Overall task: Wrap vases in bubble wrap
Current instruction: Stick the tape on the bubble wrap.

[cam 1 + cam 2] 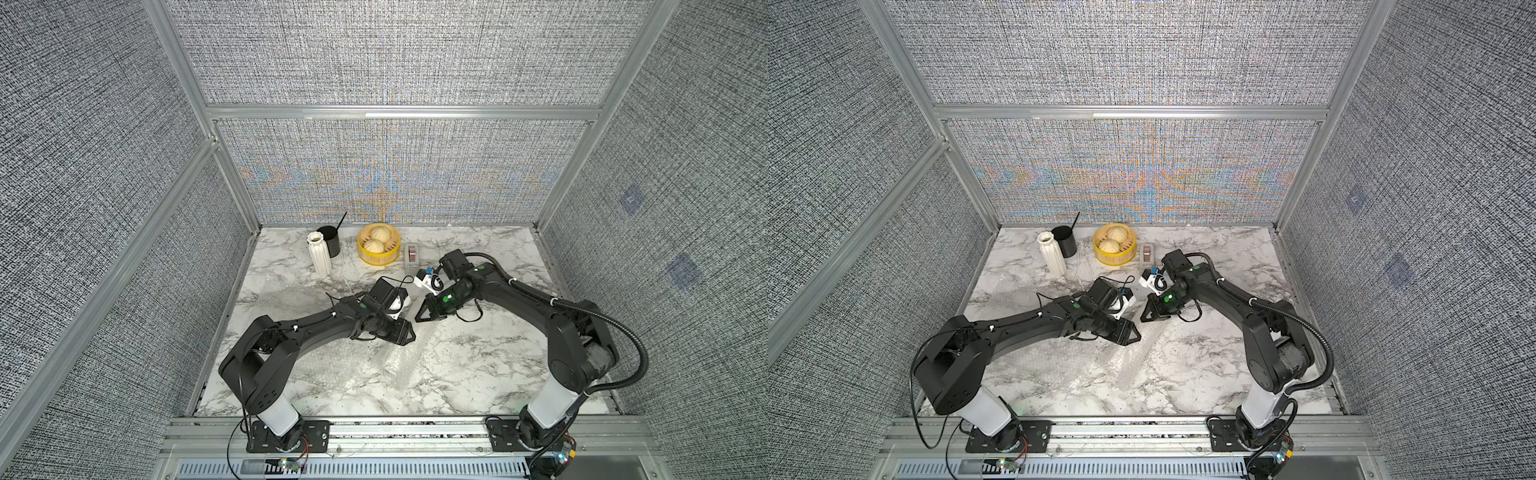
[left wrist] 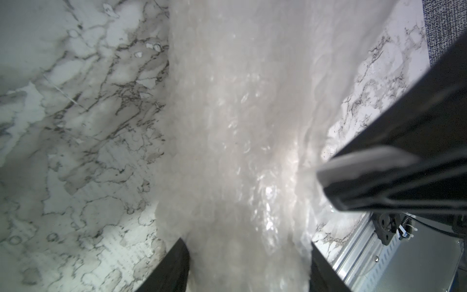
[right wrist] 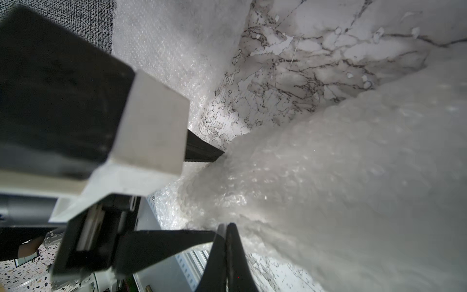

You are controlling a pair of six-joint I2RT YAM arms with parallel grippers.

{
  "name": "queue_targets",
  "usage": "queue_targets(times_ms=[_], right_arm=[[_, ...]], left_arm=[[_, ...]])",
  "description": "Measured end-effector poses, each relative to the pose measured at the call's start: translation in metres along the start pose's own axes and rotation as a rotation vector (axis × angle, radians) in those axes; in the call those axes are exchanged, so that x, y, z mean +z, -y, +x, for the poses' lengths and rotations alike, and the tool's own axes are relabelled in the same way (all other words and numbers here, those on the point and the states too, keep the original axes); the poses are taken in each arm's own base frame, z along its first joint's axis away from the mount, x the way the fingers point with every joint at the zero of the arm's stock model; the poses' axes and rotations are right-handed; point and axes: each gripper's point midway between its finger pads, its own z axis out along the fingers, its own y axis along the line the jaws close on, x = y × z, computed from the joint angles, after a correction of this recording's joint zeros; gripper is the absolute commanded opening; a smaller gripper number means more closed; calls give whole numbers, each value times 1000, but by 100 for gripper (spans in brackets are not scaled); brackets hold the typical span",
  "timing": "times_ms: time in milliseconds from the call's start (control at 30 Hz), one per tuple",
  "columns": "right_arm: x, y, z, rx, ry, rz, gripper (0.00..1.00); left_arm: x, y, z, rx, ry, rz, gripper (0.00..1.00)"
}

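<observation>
The bubble-wrap bundle (image 2: 240,131), judged to hold a vase, is clamped between the fingers of the left gripper (image 2: 249,260). The right gripper (image 3: 225,235) is closed tight just beside it; whether film is pinched cannot be told. Loose film should be drawn snug while the clamp is held gently. The slim vase (image 1: 319,255) stands bare, well beyond both.

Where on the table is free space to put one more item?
Free: the back right corner of the table, right of the small box. Crowded: the back left row with vase, mug, steamer; bubble wrap covers the front middle.
</observation>
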Motion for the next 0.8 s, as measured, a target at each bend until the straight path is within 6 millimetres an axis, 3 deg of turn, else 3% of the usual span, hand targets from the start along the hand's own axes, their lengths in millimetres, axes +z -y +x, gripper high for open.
queue_targets(times_ms=[233, 333, 633, 800], right_arm=[[13, 14, 3, 5, -33, 29, 0], [16, 15, 5, 2, -43, 24, 0], [20, 16, 6, -12, -45, 14, 0], [22, 15, 4, -25, -35, 10, 0]], left_arm=[[0, 0, 0, 2, -2, -1, 54], [0, 0, 0, 1, -5, -1, 59], [-1, -4, 2, 3, -22, -27, 85], [-7, -8, 7, 2, -38, -58, 87]])
